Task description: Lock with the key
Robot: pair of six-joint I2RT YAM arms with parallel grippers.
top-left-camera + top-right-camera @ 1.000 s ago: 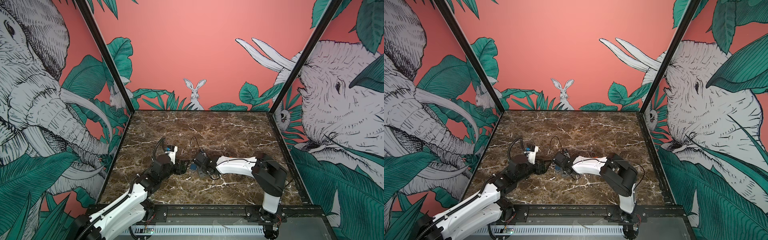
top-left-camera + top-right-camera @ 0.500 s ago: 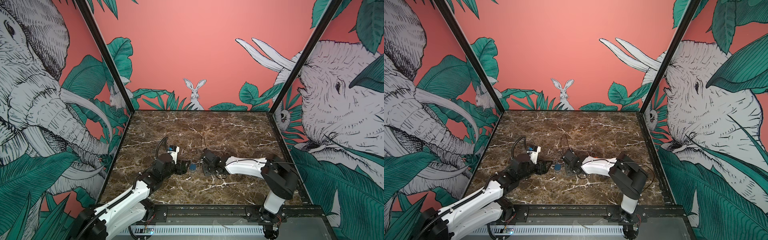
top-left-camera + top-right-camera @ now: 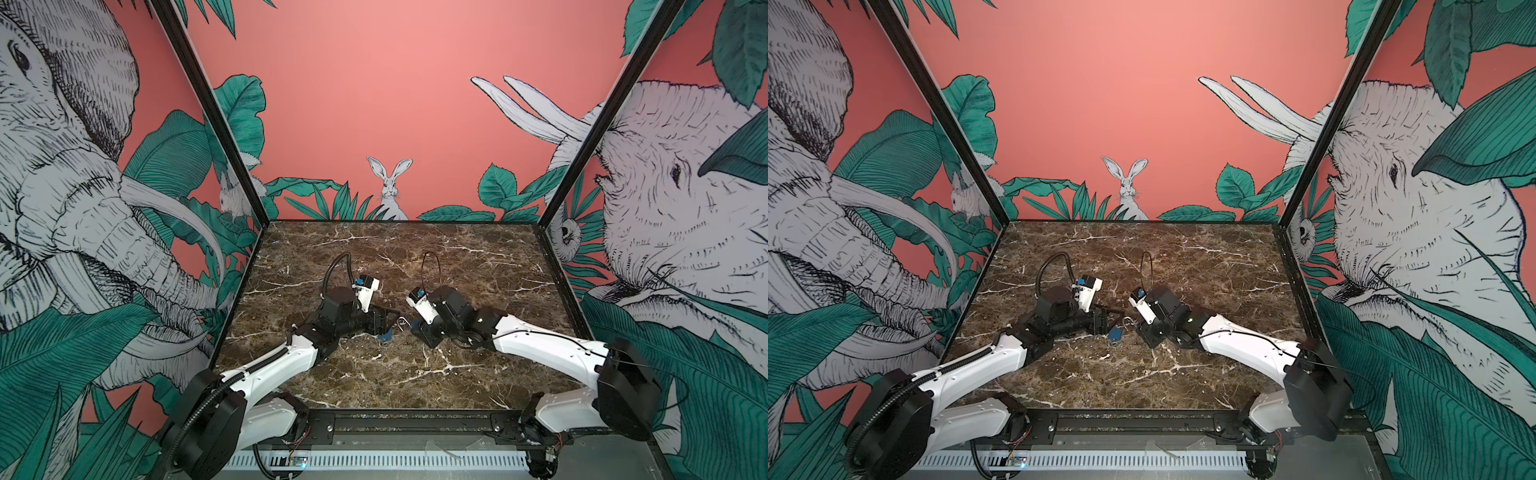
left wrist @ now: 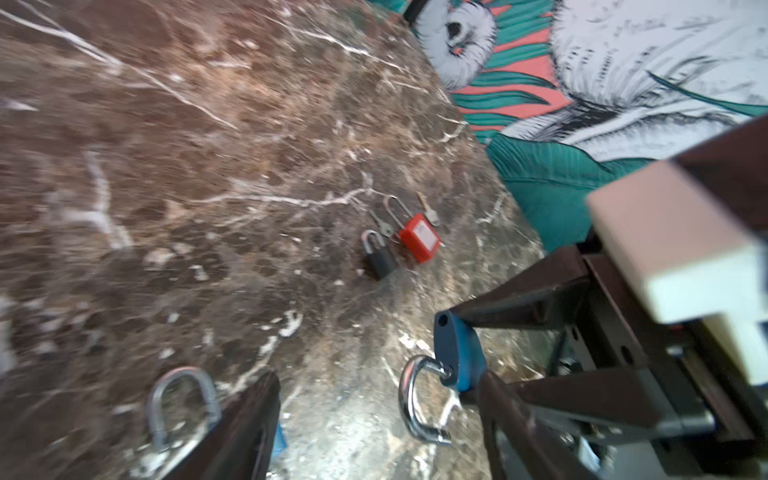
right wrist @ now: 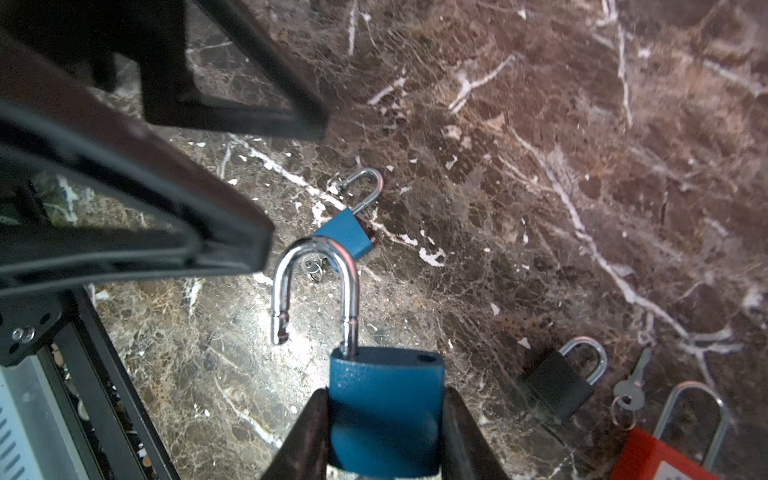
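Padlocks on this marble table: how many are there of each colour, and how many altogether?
Blue padlocks: 2, the held blue padlock and the loose blue padlock
Black padlock: 1
Red padlock: 1
Total: 4 padlocks

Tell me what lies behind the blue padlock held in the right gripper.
A second blue padlock lies on the marble table behind the shackle of the held padlock, its own shackle open. The held shackle covers its keyhole end.
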